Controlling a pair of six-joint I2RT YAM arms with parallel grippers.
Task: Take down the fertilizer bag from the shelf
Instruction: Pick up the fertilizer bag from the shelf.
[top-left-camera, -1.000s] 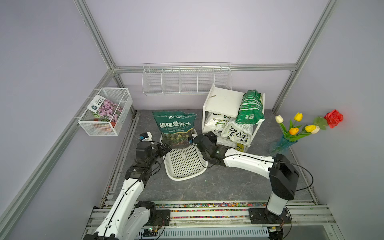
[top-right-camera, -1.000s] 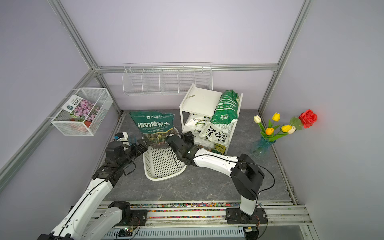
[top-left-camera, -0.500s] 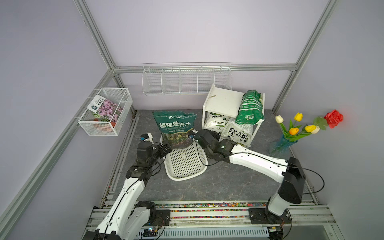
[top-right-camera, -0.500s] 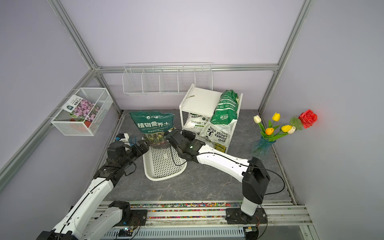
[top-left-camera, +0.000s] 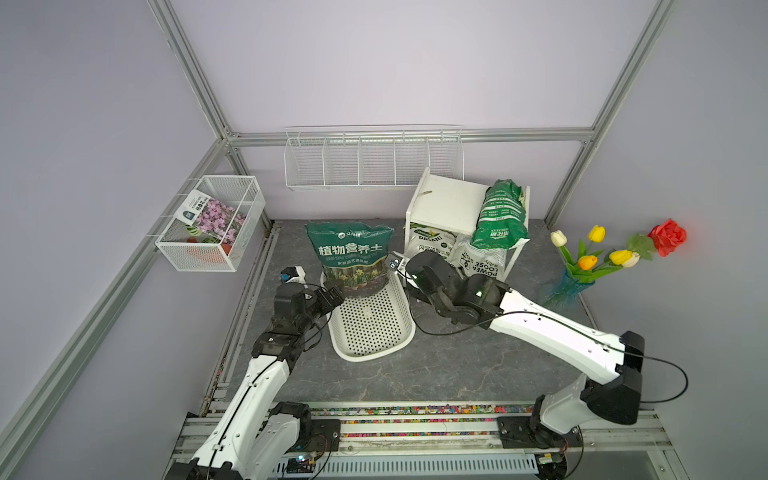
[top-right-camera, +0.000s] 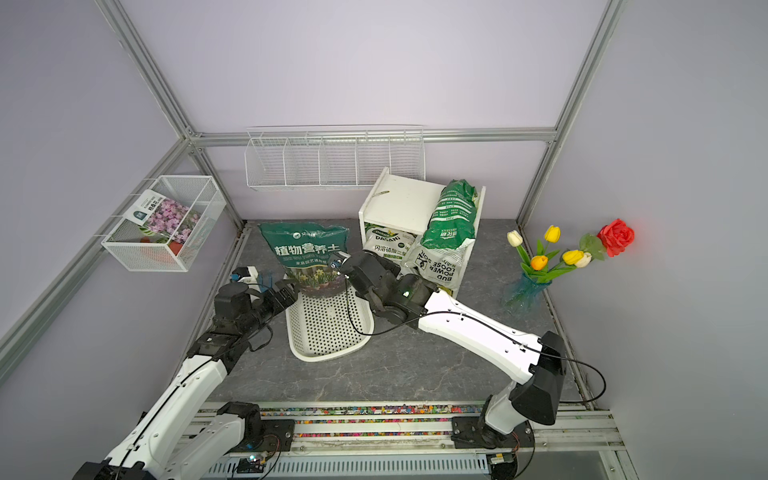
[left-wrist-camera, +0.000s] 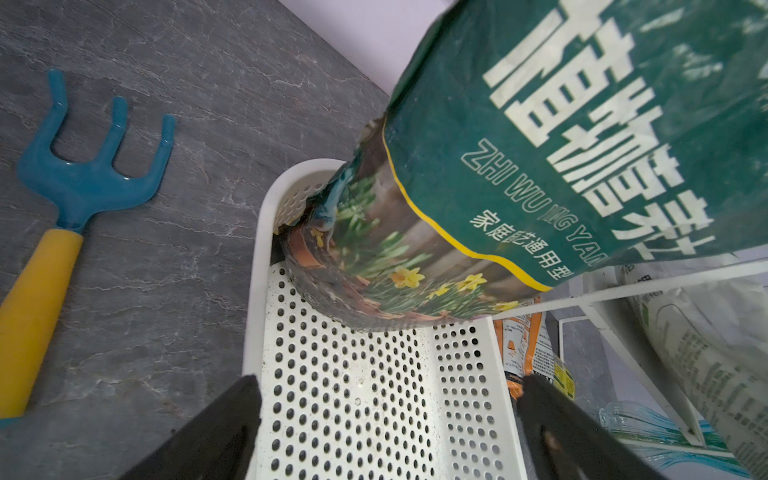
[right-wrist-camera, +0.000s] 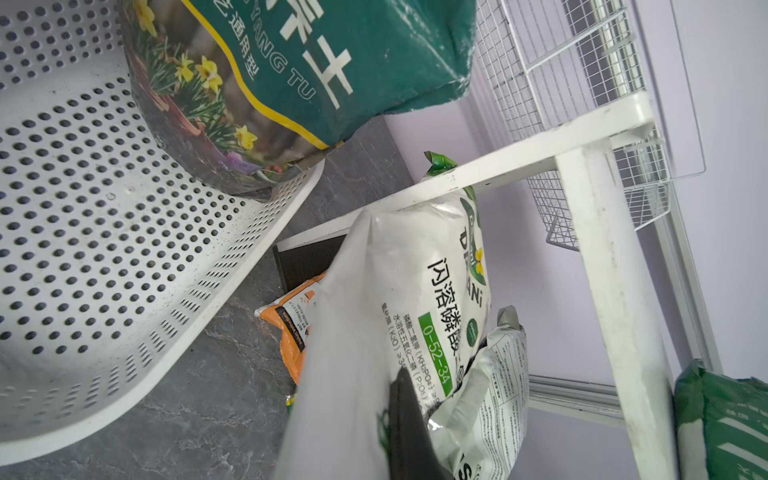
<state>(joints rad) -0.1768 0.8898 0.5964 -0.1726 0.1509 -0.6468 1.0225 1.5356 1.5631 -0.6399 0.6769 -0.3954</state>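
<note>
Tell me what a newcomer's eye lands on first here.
The tall dark green soil bag standing in the white perforated tray mid-floor strikes first. Next, the red rose and tulips in a blue vase by the right wall. Behind, the right hand is shut on a white bag under the shelf's top board, which carries a bright green bag.

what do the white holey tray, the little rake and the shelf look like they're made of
Perforated tray: likely moulded plastic, matte white, rounded rim and even holes. Hand rake: glossy blue tines, plastic or painted metal, unclear; matte yellow handle. Shelf: painted white boards, probably wood composite, thin frame legs.
</note>
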